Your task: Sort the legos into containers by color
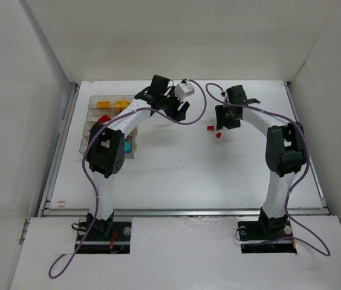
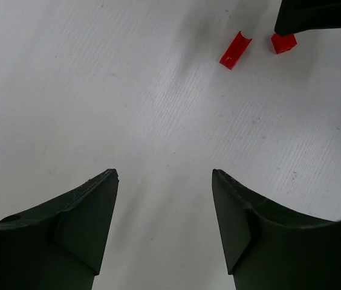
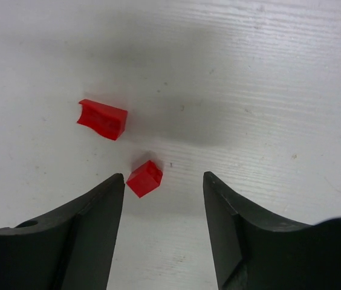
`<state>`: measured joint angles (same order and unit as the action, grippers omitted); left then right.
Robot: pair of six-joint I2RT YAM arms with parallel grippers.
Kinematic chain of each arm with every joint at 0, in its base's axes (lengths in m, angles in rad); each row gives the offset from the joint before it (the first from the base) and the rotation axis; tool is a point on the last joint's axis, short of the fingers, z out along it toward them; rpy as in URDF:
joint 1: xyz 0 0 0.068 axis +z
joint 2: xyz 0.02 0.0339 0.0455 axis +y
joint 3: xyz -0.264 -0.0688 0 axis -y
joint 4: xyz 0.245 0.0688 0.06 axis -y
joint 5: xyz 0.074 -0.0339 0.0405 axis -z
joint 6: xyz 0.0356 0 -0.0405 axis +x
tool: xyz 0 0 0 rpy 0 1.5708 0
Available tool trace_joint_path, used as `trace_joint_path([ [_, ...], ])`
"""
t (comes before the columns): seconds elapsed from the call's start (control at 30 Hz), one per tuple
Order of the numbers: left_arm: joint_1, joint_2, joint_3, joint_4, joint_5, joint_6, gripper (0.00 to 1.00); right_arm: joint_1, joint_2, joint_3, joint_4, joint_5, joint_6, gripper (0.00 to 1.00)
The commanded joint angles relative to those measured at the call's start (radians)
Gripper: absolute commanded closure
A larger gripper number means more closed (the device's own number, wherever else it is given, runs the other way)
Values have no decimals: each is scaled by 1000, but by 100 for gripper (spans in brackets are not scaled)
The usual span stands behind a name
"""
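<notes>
Mostly sorted, I'd judge: yellow legos [image 1: 113, 104] etc. in containers [image 1: 90, 110], 2 left on table [image 1: 176, 175], w/ right hand [image 3: 163, 175] spread at small red brick [image 3: 144, 179], longer red brick [image 3: 102, 119] beside, left hand [image 2: 164, 172] spread, empty.

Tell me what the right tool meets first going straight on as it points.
The right tool, open, would likely meet the small red brick lying just ahead of it; depth is unclear.
</notes>
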<state>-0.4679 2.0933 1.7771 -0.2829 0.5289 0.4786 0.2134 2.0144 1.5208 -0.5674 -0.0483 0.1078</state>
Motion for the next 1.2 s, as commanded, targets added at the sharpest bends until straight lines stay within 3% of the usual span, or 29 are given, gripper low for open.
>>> trace_joint_path([
  [0.0,17,-101,-13,2,5,-31,40,11,-66,-11,46,-39,-92,41],
  [0.17,37,-131,-53,2,-4,-31,40,11,-71,-36,8,-87,-181,41],
  [0.3,37,-141,-62,2,-15,-41,40,11,-19,18,-52,-102,-126,41],
  [0.4,37,-150,-80,2,-15,-50,40,20,-37,-4,7,-85,-54,39],
  [0.6,37,-159,-90,2,-15,-60,40,20,-45,-25,37,-82,-91,36],
  [1.17,46,-177,-108,11,-24,-51,40,67,10,-39,37,18,-122,46],
])
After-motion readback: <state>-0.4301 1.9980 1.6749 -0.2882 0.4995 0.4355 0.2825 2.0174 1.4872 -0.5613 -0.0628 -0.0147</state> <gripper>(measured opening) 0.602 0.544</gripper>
